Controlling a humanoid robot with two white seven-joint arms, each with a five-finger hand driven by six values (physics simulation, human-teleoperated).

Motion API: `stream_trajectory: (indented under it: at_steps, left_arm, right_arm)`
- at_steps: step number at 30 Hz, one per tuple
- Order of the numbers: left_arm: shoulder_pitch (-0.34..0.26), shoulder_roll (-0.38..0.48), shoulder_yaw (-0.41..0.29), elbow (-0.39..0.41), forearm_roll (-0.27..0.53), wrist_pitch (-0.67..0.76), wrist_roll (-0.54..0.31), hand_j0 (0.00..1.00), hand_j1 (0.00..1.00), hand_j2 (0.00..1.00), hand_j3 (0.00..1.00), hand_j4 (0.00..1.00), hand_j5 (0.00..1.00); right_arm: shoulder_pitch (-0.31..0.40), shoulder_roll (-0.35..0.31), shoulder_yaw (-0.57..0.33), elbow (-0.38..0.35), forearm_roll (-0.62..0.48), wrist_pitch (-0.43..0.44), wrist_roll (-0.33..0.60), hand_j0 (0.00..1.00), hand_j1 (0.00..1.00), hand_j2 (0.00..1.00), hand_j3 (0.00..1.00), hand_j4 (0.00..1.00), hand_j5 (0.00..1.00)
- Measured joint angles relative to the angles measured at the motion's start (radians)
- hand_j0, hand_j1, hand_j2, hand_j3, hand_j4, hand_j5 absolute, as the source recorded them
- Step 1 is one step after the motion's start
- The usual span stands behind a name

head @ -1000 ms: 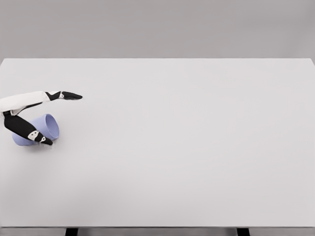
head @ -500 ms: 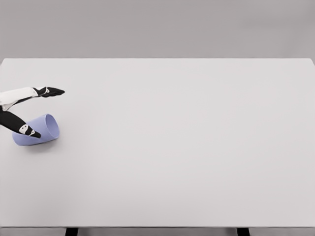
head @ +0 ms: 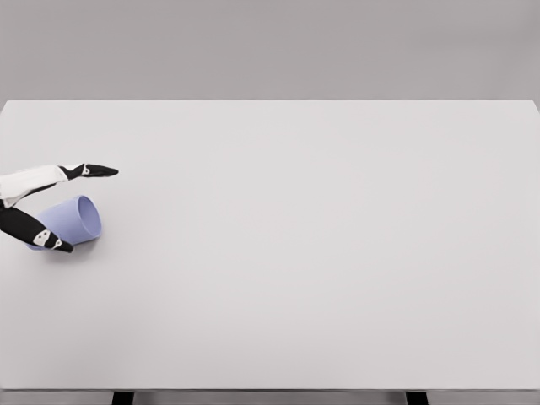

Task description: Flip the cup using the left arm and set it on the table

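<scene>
1. Left hand point(head: 38, 207) enters at the picture's left edge with fingers spread: one long finger point(head: 89, 171) extends above the cup, and a black digit point(head: 38, 234) lies across the cup's near side. No closed grasp is visible; whether that digit touches the cup cannot be told.
2. Lavender cup point(head: 72, 221) lies on its side near the left edge of the white table point(head: 321, 253), mouth facing right.
3. Risk: an unclosed grip may let the cup roll or slide away.
4. Risk: a push leftward may send the cup off the table edge.
5. Risk: lifting before the fingers close may drop the cup mid-flip.
</scene>
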Motion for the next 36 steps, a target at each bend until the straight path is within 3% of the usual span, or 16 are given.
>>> stream_trajectory:
  at_steps: [6,10,20,28,36]
  left_arm:
    - [0.035,-0.003,0.013,0.0,-0.019,0.112,0.109,1.0,1.0,1.0,1.0,1.0,1.0]
    - [0.064,-0.004,0.019,0.0,-0.028,0.174,0.117,1.0,1.0,1.0,1.0,1.0,1.0]
    - [0.066,-0.065,0.023,0.0,-0.055,0.295,0.121,1.0,1.0,1.0,1.0,1.0,1.0]
    - [0.069,-0.066,0.035,0.0,-0.061,0.32,0.125,1.0,1.0,1.0,1.0,1.0,1.0]
    - [0.081,-0.081,0.036,0.0,-0.062,0.439,0.129,1.0,1.0,1.0,1.0,1.0,1.0]
  right_arm:
    - [0.0,0.0,0.0,0.0,0.0,0.0,0.0,1.0,1.0,1.0,1.0,1.0,1.0]
    - [0.0,0.0,0.0,0.0,0.0,0.0,0.0,1.0,1.0,1.0,1.0,1.0,1.0]
    - [0.0,0.0,0.0,0.0,0.0,0.0,0.0,1.0,1.0,1.0,1.0,1.0,1.0]
    - [0.0,0.0,0.0,0.0,0.0,0.0,0.0,1.0,1.0,1.0,1.0,1.0,1.0]
    - [0.0,0.0,0.0,0.0,0.0,0.0,0.0,1.0,1.0,1.0,1.0,1.0,1.0]
